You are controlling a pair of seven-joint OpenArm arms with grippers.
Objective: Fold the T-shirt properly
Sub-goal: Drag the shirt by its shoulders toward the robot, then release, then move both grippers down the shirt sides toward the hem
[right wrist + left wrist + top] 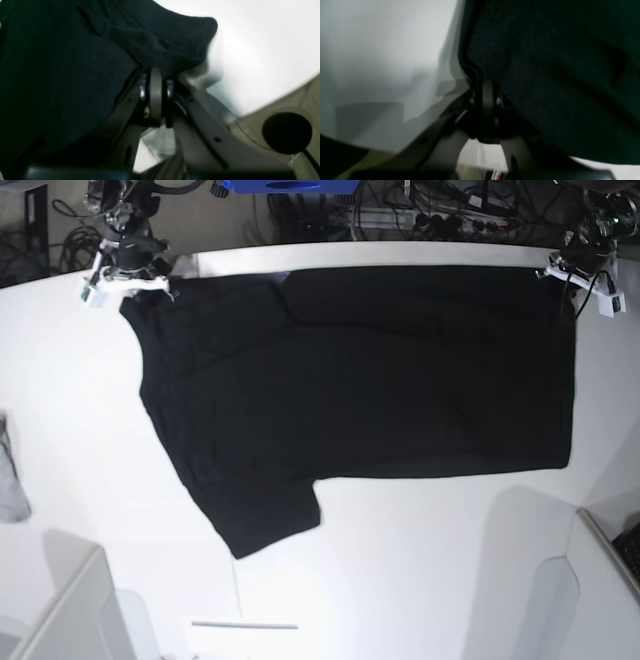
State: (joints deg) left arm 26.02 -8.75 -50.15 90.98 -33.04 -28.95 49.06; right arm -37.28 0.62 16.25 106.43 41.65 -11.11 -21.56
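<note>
Clock: read on the base view, 12 at its top
Grey cloth: crumpled on the bench (pixel 450 570) at 9 o'clock, by its edge, well apart from the black T-shirt (pixel 370 370)
Blue thing: a strip (pixel 290 185) at 12, beyond the bench edge; what it is, I cannot tell
Floor: coarse, grey-brown, with a black disc (pixel 287 133) and a thin cable (pixel 252 140) beyond the bench edge, in my right wrist view
Small item: red and white (pixel 496 175), blurred past the bench edge in my left wrist view
In the way: my own fingers and arms cover the shirt's two upper corners
T-shirt place: spread over the middle and upper bench, between my arms
Long axis: roughly 9 to 3 o'clock, the long straight edge towards 12
Pointing: one short flap juts towards 7 o'clock; the 4 o'clock corner is blunt
Material: soft, matt black knit, plain side showing, with stitched seam lines and shallow wrinkles near my right fingers (pixel 160 87)
Bench surface: smooth, white, glossy enough to catch light
Left fingers (pixel 486 92): clenched on the shirt at about 2 o'clock
Right fingers: clenched on its cloth at about 10 o'clock
</note>
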